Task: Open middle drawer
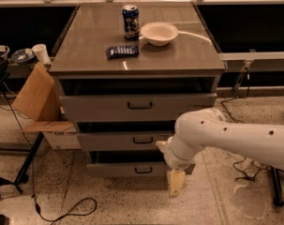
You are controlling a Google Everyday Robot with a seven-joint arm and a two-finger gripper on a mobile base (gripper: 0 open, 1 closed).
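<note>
The grey cabinet [137,60] has three drawers. The middle drawer [108,142] has a low flat front with a small dark bar handle [142,140] at its centre, and a dark gap shows above it. The taller top drawer [99,109] is above and the low bottom drawer [118,169] below. My white arm [235,139] reaches in from the right. Its wrist covers the right end of the middle drawer's front. My gripper [175,183] hangs downward in front of the bottom drawer's right end, right of and below the middle handle and not touching it.
On the cabinet top stand a blue can [130,21], a white bowl [159,33] and a dark blue packet [122,51]. An open cardboard box [36,102] leans at the cabinet's left. Cables [62,210] and a stand leg [26,165] lie on the floor at left.
</note>
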